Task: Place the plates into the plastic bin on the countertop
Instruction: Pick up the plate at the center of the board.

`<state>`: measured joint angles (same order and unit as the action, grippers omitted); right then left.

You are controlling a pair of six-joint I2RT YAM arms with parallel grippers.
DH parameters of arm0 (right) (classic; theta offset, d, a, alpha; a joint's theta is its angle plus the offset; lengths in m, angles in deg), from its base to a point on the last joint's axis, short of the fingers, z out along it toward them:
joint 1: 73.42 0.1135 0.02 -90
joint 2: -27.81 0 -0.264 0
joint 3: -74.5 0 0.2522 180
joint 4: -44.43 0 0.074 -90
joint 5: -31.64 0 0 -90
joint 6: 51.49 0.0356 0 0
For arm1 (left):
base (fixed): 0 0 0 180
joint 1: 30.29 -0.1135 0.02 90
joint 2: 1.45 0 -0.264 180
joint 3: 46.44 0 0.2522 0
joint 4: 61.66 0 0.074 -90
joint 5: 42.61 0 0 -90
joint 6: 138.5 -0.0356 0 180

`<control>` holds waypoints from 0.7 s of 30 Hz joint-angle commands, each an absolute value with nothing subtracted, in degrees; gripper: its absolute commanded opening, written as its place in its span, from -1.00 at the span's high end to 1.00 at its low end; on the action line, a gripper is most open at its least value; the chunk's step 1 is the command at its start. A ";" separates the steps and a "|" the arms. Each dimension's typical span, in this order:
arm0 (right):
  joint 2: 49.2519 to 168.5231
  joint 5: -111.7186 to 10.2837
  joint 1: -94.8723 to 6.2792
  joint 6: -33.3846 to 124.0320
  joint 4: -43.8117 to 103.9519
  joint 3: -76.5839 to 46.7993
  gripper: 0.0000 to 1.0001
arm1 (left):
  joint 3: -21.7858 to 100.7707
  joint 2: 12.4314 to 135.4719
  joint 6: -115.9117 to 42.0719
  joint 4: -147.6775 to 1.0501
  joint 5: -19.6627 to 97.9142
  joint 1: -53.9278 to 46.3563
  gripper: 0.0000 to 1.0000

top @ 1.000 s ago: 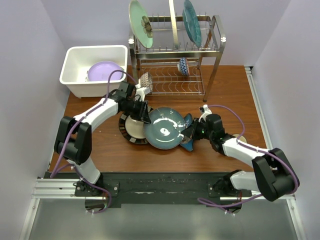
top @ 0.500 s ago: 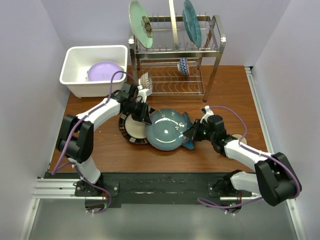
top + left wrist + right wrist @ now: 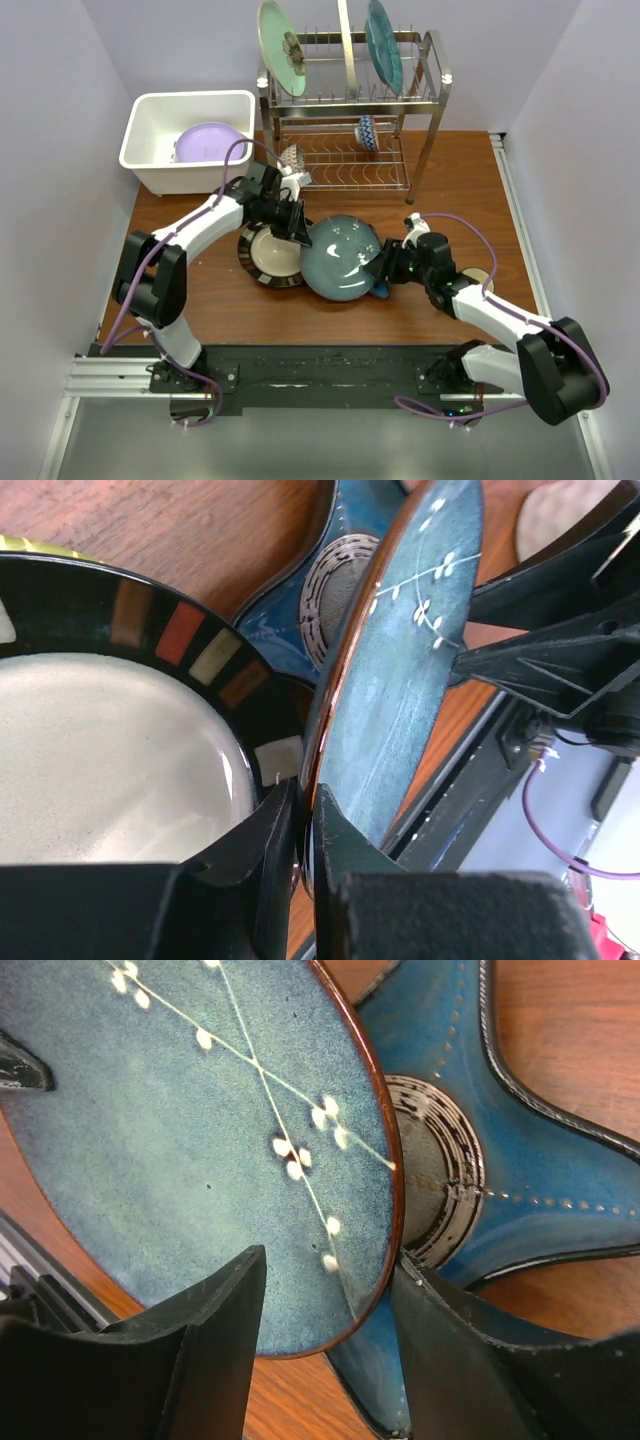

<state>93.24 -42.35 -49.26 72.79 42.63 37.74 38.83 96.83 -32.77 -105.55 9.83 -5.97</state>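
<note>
In the bin [image 3: 140, 150] lies one plate [image 3: 208, 142], three more on the table [image 3: 455, 185]

Tilted teal plate [image 3: 340, 258] over star plate [image 3: 520, 1160] — lavender plate [image 3: 210, 142] in white bin [image 3: 135, 130].

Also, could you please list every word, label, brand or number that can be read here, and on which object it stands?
No text can be read in any view. The teal plate carries only a white sprig pattern, the star-shaped plate dots and rings, the striped-rim plate coloured blocks. The plastic bin and the dish rack show no print.
</note>
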 commanded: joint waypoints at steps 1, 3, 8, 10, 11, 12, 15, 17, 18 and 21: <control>90.30 -38.76 -47.93 73.23 49.91 36.22 -0.15 | 41.50 92.59 -30.48 -102.14 1.51 -7.78 1.00; 89.95 -38.93 -47.93 73.23 49.48 36.31 -0.17 | 41.42 92.15 -30.74 -102.31 0.55 -9.45 1.00; 88.98 -39.20 -47.85 73.14 49.04 36.13 -0.27 | 41.59 91.36 -31.45 -103.19 -0.25 -12.00 1.00; 88.80 -39.20 -47.94 73.31 49.12 36.13 -0.30 | 41.77 91.10 -32.06 -104.15 -0.51 -12.62 1.00; 88.54 -39.20 -47.85 73.40 49.12 36.22 -0.35 | 41.85 90.92 -32.24 -104.33 -0.51 -13.32 1.00; 88.45 -39.29 -47.85 73.40 49.12 36.13 -0.36 | 41.85 90.74 -32.33 -104.51 -0.77 -13.67 1.00; 88.28 -39.29 -47.85 73.40 49.12 36.13 -0.42 | 41.68 90.39 -33.03 -105.04 -1.56 -15.16 1.00; 88.45 -39.37 -47.85 73.40 49.12 36.04 -0.44 | 41.50 90.22 -33.29 -105.30 -2.27 -16.22 1.00; 88.45 -39.37 -47.85 73.49 49.21 35.96 -0.44 | 41.42 90.04 -33.38 -105.47 -2.36 -16.48 1.00; 88.89 -39.20 -47.94 73.40 49.21 35.69 -0.45 | 41.59 89.95 -34.26 -106.35 -2.71 -18.06 1.00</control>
